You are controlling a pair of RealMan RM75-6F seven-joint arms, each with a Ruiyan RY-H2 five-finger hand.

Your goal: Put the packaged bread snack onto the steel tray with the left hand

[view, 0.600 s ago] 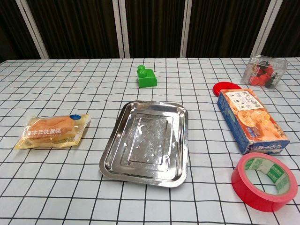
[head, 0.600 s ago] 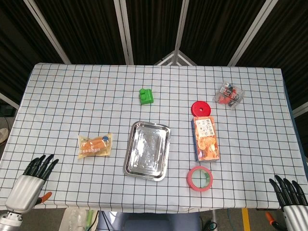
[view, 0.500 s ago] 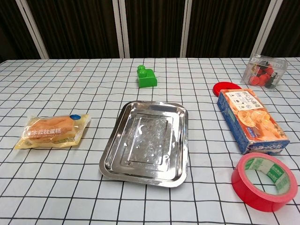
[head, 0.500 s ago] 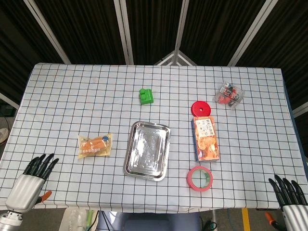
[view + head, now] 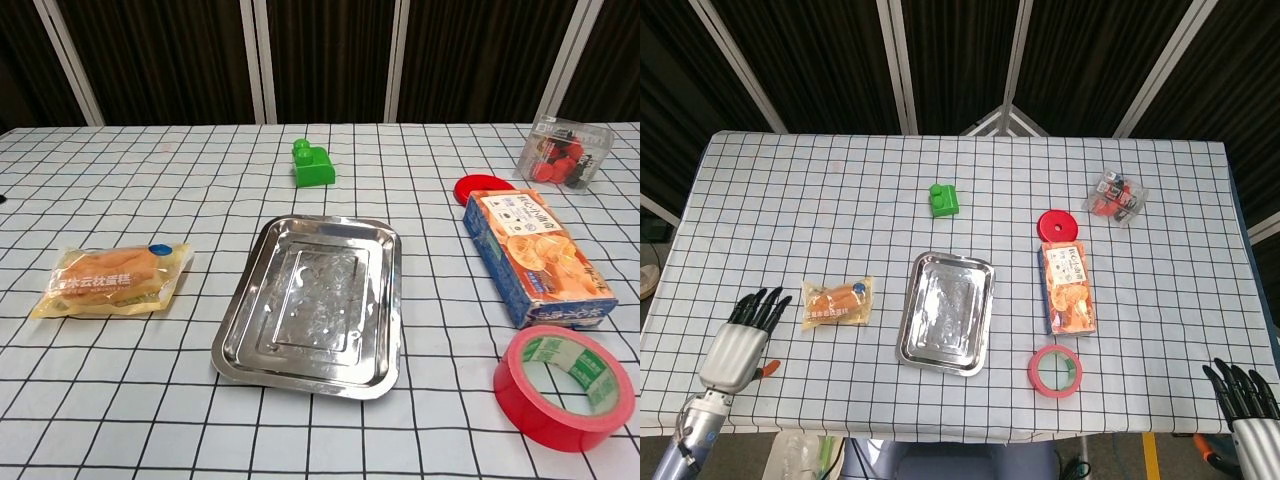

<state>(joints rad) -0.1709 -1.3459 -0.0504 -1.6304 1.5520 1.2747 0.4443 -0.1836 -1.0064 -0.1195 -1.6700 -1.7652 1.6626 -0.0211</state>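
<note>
Packaged bread snack [image 5: 837, 303] lies flat near the table's [image 5: 790, 200] front-left corner, long axis parallel to the front edge, just left of the steel tray [image 5: 947, 312]. Left hand [image 5: 740, 340], the nearer one, hovers just beyond the snack's left end, fingers [image 5: 765, 308] extended, slightly spread, empty, pointing toward the table's back. Right hand [image 5: 1250, 415] rests off the front-right corner, fingers extended.

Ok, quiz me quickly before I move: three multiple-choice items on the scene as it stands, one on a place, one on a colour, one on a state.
1. Where does the packaged bread snack lie?
A. left of the steel tray
B. on the tray
C. beside the tape roll

2. What colour is the toy block?
A. red
B. green
C. blue

3. What does the left hand hold?
A. the snack
B. the tray
C. nothing

Answers: 1 A, bare cloth shows between them. 2 B, plainly green in both views. 3 C, its fingers stop short of the snack.
</note>
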